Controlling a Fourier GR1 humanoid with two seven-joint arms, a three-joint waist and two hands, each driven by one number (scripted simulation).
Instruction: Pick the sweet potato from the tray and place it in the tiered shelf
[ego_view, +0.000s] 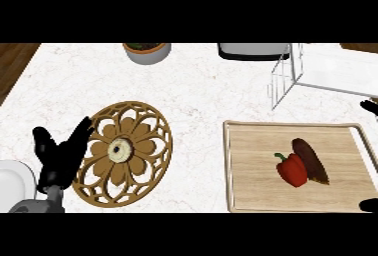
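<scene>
A dark brown sweet potato (311, 160) lies on the wooden tray (251, 150) at the right, touching a red bell pepper (291, 169) on its left side. Behind the tray, at the far right, stands the white wire tiered shelf (310, 75). My left hand (59, 157) rests open with fingers up at the lower left, far from the tray. Of my right hand (370, 106) only small black parts show at the right edge, beside the tray's far and near right corners; the rest is cut off.
A round carved wooden trivet (125, 152) lies left of centre, next to my left hand. A white plate (11, 185) shows at the lower left edge. A potted plant (148, 51) and a grey appliance (253, 50) stand at the back.
</scene>
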